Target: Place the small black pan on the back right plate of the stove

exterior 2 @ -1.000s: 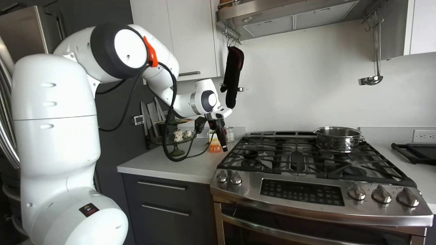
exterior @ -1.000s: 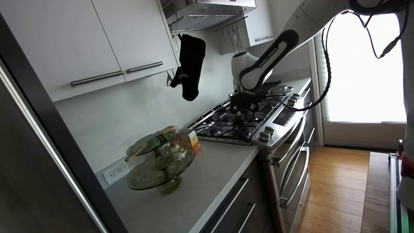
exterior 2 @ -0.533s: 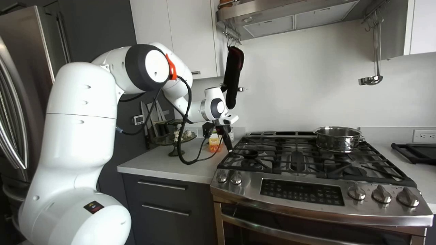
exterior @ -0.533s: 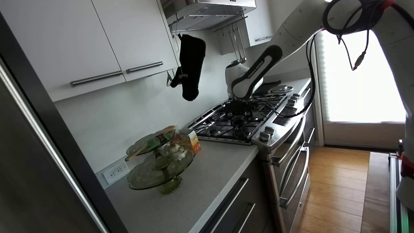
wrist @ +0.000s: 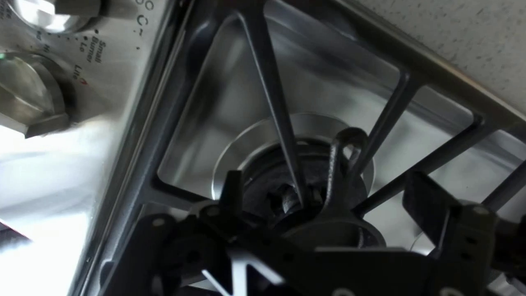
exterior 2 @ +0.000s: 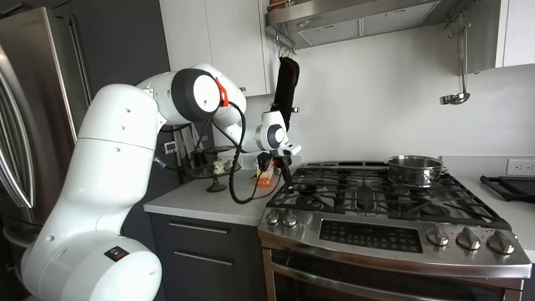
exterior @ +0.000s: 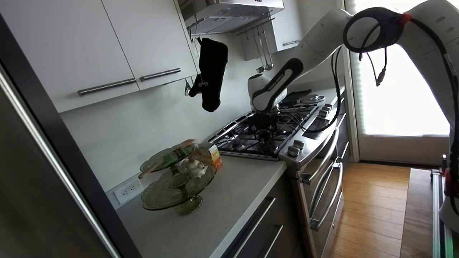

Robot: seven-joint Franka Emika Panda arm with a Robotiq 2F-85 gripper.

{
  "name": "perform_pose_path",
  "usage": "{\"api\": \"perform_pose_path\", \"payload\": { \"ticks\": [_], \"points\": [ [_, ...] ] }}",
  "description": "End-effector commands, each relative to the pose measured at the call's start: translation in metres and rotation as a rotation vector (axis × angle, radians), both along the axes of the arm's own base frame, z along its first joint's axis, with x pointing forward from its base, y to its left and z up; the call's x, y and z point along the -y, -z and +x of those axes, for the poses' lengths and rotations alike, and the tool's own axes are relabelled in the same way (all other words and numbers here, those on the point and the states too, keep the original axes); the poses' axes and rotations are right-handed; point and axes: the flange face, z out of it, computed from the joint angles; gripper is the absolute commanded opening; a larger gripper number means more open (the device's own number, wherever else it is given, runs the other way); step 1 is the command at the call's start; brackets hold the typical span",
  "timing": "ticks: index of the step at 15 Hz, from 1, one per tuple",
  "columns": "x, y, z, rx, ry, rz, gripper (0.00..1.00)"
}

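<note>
The pincer (exterior: pixel 264 128) hangs over the gas stove (exterior: pixel 311 143); left of the stove, the countertop (exterior: pixel 233 200) bears glass cake stands (exterior: pixel 161 197); up-left of the stove hangs an oven mitt (exterior: pixel 214 71).

In the wrist view, glare whitens the stove panel (wrist: pixel 70 164) near the end effector (wrist: pixel 326 191), itself dark and soft-edged. In an exterior view, the window (exterior: pixel 398 104) beyond it is blown out white.

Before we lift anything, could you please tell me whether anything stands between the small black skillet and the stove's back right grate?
Yes: the stainless-steel pot sits at the back right of the stove, just where the small black skillet has to go. I see nothing else standing between them.
</note>
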Motion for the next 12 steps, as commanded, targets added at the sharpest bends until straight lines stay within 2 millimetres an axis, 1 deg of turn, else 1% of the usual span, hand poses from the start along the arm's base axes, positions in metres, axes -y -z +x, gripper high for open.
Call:
{"api": "perform_pose_path", "payload": {
  "ticks": [1,2,3,5,6,8,9,12],
  "points": [
    [0.004,0.009,0.013,-0.036,0.004,0.013,1.0],
    [0.005,0.01,0.015,-0.041,0.006,0.017,0.88],
    [0.006,0.011,0.017,-0.044,0.011,0.018,0.74],
    [0.007,0.013,0.02,-0.048,0.017,0.018,0.58],
    [0.008,0.014,0.022,-0.048,0.02,0.018,0.49],
    [0.009,0.014,0.024,-0.049,0.023,0.019,0.35],
    [0.009,0.015,0.026,-0.049,0.026,0.02,0.3],
    [0.01,0.015,0.029,-0.047,0.03,0.021,0.23]
  ]
}}
